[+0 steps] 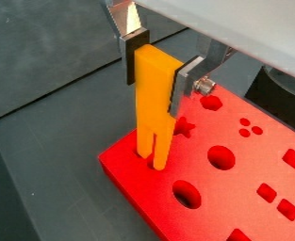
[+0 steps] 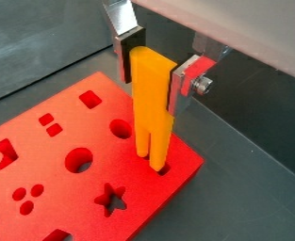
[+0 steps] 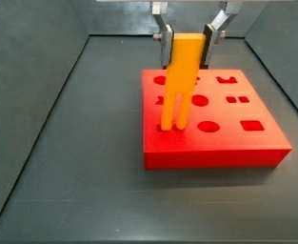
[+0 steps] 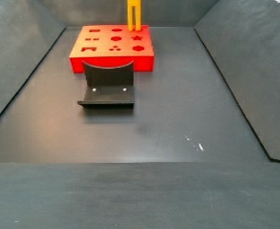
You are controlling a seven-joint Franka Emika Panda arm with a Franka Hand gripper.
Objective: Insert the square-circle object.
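The square-circle object [image 1: 155, 104] is an orange-yellow bar, held upright with its two prongs pointing down. My gripper [image 1: 160, 71] is shut on its upper end, one finger on each side, as both wrist views show [image 2: 158, 71]. The prong tips meet the top of the flat red block [image 2: 61, 202] near one corner, at a dark hole. How deep they sit I cannot tell. In a side view the bar [image 3: 179, 86] stands on the block's left part [image 3: 228, 143] under the gripper [image 3: 187, 46]. In a side view the bar [image 4: 133, 13] shows at the far end; the gripper is out of frame.
The red block [image 4: 112, 49] has several shaped holes: star, circles, squares. The dark fixture [image 4: 107, 89] stands against the block's near side. Dark sloping walls [image 3: 43, 114] enclose the grey floor [image 4: 142, 143].
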